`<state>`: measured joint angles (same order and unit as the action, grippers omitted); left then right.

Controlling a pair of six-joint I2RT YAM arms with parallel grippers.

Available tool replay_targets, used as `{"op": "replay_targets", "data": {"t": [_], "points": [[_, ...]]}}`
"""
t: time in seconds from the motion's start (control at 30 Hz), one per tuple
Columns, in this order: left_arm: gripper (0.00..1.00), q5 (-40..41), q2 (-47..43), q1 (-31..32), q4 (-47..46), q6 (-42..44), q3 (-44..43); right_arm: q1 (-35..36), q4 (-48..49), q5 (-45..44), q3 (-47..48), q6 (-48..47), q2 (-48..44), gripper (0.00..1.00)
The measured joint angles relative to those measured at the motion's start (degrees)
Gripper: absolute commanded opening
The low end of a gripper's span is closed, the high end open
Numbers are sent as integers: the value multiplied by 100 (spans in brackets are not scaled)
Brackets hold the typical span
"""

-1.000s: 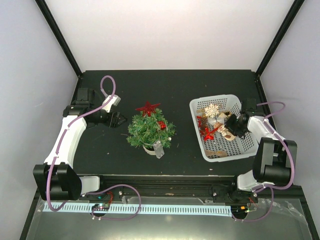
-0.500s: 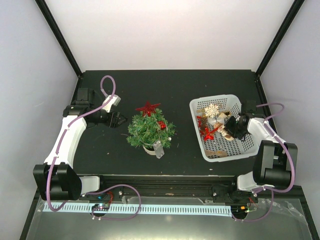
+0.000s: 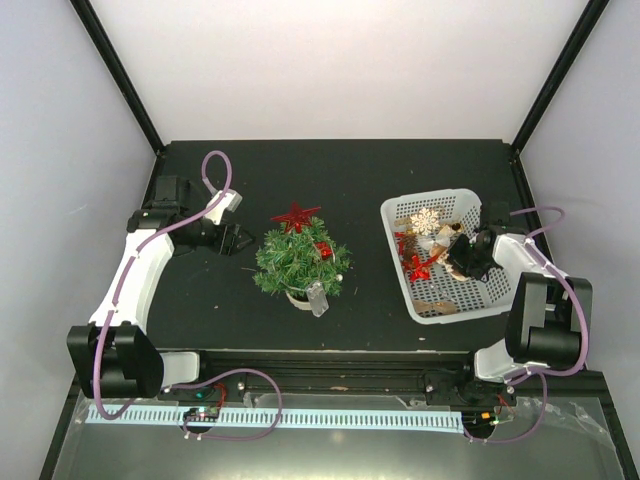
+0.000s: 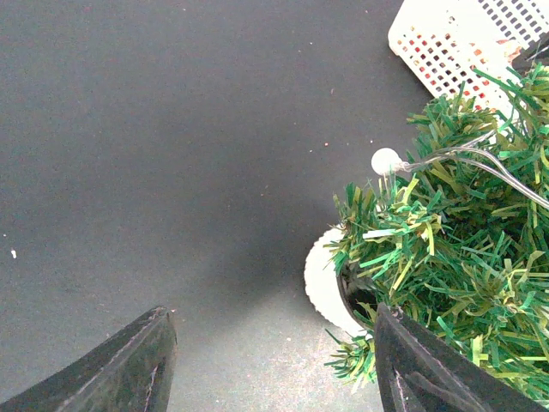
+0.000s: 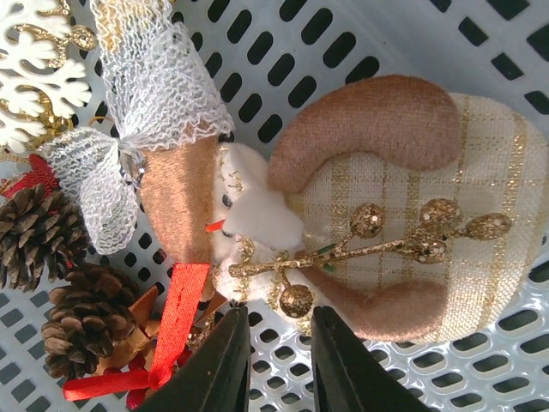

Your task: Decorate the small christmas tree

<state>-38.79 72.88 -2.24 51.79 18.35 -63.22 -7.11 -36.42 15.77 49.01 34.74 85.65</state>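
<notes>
The small christmas tree [image 3: 300, 262] is seen already topped by a red star [image 3: 295, 217] and hung with a red ball [image 3: 323, 250]. More ornaments are left in the basket [image 3: 470, 305], well right of the tree. The left gripper [image 4: 273, 330] is held wide open just left of the tree. The right gripper [image 5: 274, 360] is held down in the basket over a soft ornament [image 5: 412, 215], jaws narrowly apart, seemingly nothing gripped.

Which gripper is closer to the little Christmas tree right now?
Left. The left gripper sits just left of the small christmas tree; the right gripper is away, inside the basket.
</notes>
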Motion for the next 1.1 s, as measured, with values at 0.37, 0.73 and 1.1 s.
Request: {"op": "replay_targets", "data": {"t": [0.37, 0.73, 1.1], "points": [[64, 0, 0, 0, 0, -2, 0, 0, 9, -20, 0, -15, 46, 11], [64, -2, 0, 0, -2, 0, 0, 0, -153, -116, 125, -44, -59, 9], [64, -11, 0, 0, -2, 0, 0, 0, -769, -232, 446, -212, -1025, 10]]}}
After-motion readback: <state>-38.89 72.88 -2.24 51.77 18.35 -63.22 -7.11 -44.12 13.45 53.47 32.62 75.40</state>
